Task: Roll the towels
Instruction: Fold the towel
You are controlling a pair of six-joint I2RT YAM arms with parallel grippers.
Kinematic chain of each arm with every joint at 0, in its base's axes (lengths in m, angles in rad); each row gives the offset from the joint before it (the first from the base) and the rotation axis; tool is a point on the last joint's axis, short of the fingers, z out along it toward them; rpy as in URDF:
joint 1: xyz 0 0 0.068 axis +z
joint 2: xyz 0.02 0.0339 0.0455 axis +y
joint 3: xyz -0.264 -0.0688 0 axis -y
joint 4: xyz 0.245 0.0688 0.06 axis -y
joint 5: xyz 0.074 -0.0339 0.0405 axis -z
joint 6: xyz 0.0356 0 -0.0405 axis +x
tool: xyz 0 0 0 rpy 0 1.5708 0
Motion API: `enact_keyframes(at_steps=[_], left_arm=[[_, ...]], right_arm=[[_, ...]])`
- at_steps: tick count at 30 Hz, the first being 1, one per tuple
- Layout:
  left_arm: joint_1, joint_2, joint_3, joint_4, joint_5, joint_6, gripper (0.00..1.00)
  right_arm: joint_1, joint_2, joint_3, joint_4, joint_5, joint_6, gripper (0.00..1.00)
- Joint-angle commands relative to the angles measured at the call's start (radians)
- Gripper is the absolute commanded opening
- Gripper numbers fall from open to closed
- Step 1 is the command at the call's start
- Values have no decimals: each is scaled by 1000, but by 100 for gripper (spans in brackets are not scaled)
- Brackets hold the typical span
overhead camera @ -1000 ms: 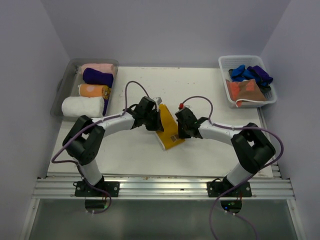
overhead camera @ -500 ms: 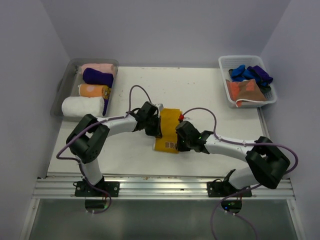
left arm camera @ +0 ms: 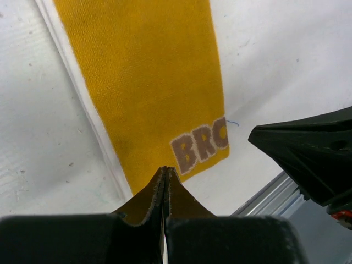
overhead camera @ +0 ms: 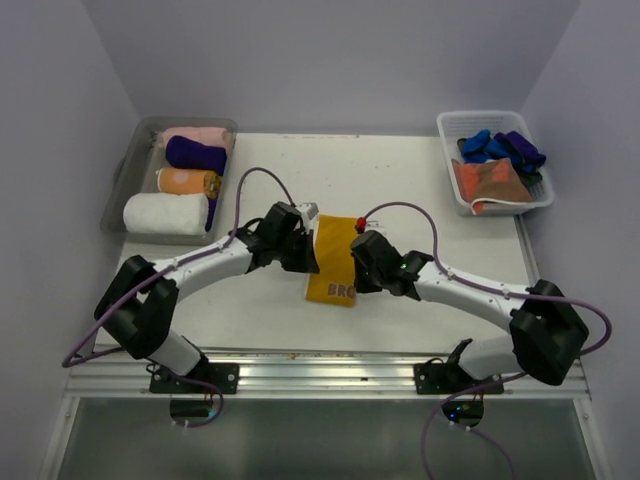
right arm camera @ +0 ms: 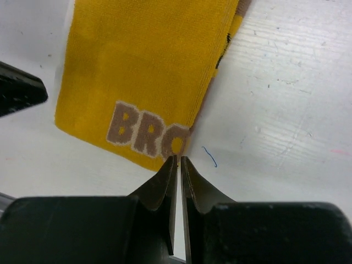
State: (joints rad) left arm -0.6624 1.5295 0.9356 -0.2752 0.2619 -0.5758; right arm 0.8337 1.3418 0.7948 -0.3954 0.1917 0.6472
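- Far left: the tray (overhead camera: 118, 195) holds four finished rolls, namely the pink roll (overhead camera: 200, 137), purple roll (overhead camera: 195, 155), orange roll (overhead camera: 185, 182) and white roll (overhead camera: 165, 213), kept out of the working space.
- The left gripper (left arm camera: 166, 171) has its jaws pressed shut at the left edge of the mustard towel (left arm camera: 148, 82). Whether cloth is pinched between them is hard to tell.
- Centre: the mustard towel lies flat on the table (overhead camera: 420, 200), lettered end nearest the arms — apparently spread for rolling.
- The right gripper (right arm camera: 179, 160) has its jaws a slit apart at the towel's right edge, with nothing visibly held.
- Far right: the basket (overhead camera: 450, 125) keeps the blue towel (overhead camera: 478, 145), purple towel (overhead camera: 522, 150) and rust-brown towel (overhead camera: 495, 180) — unrolled, likely next.
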Motion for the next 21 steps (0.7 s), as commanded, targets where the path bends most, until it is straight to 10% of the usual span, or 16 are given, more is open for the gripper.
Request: enact_keyframes(at_steps=[1,9,15,21], left_arm=[[-3,55,-47,77,34,-32,0],[-3,216,-86,166,-10,-36,0],[-5,60,-67,3,-85,-13,0],[-5,-83,-92,-48,-124,-35,2]], right_arm=[[-1,77,49,62,-27,-17,10],[-1,247,17,144,-51,2,6],[-1,123,-15,78,-9,3,8],[-2,-7,-58,21,-3,65,31]])
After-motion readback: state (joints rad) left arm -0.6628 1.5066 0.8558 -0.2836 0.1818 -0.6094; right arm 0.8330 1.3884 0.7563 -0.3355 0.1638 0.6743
